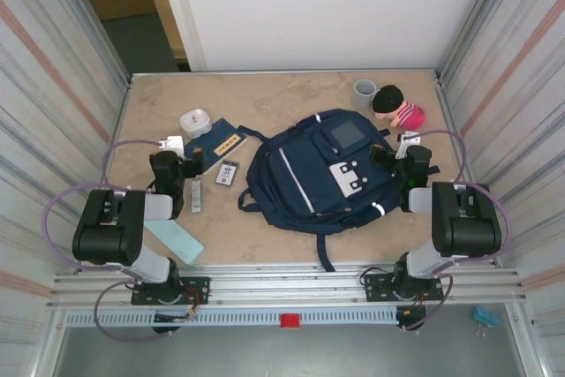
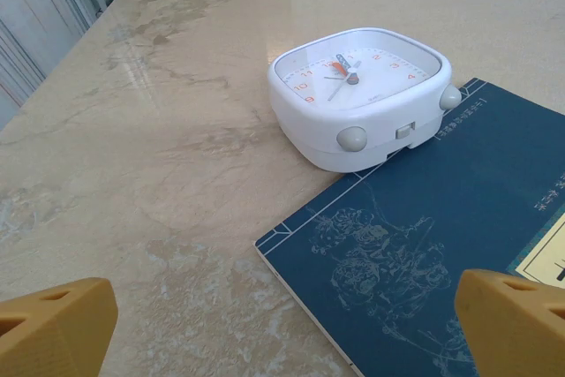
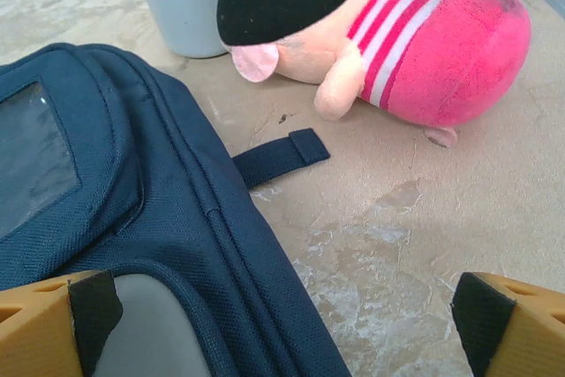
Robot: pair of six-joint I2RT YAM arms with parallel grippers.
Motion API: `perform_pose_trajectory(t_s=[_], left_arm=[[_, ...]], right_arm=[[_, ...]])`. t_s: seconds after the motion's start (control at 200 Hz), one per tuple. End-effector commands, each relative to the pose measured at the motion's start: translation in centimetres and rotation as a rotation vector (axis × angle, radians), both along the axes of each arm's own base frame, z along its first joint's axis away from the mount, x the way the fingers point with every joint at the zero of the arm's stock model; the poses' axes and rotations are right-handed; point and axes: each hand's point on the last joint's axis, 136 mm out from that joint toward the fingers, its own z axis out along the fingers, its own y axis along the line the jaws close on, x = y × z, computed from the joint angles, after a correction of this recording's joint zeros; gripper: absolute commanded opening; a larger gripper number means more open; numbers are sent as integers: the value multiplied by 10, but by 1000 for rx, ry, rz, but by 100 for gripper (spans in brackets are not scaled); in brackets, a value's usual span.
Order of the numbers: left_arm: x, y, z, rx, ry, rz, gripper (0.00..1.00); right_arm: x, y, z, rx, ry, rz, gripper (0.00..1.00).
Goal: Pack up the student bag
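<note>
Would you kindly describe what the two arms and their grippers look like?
Both the left arm and right arm have blocky black joint housings, pale grey links and looping lilac cables. The left gripper has plain orange-yellow fingers; the right gripper has orange ones with black pads.

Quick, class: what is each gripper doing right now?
Left gripper: open, holding nothing.
Right gripper: open, holding nothing.

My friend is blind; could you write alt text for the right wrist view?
A pink striped plush doll lies on a beige table beside a grey cup. A navy backpack covers the lower left, and the open right gripper shows its yellow fingertips in the bottom corners.
</note>
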Motion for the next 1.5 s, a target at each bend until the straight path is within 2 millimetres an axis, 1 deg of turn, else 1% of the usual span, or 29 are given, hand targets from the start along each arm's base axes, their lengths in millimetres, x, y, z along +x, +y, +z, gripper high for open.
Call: perform_pose_trajectory(t_s=[0.0,1.158,1.273,1.323,1.398,1.438,1.453,1.493], left_arm=[[2,-4,7,-4,-25,-14,99],[2,-3,7,-12,-25,-19,99],[3,-5,8,-26,-25,-46,99],[5,-6,10,-28,-20,-53,99],[5,-9,20,-17,-14,-63,98],[4,-13,32,1,-17,-75,97],[2,-16,34,10,-6,-81,97],[1,-23,49,36,-12,-99,96]], right_arm=[[1,3,-1,10,4,5,99],[0,3,-1,13,4,5,99],[-1,2,0,20,0,8,99],[-1,0,2,31,-3,-1,99],[-3,-9,8,52,-8,-40,99],[-5,-8,15,53,-23,-31,99],[-6,-8,17,56,-23,-29,99],[-8,-10,29,68,-24,-36,99]])
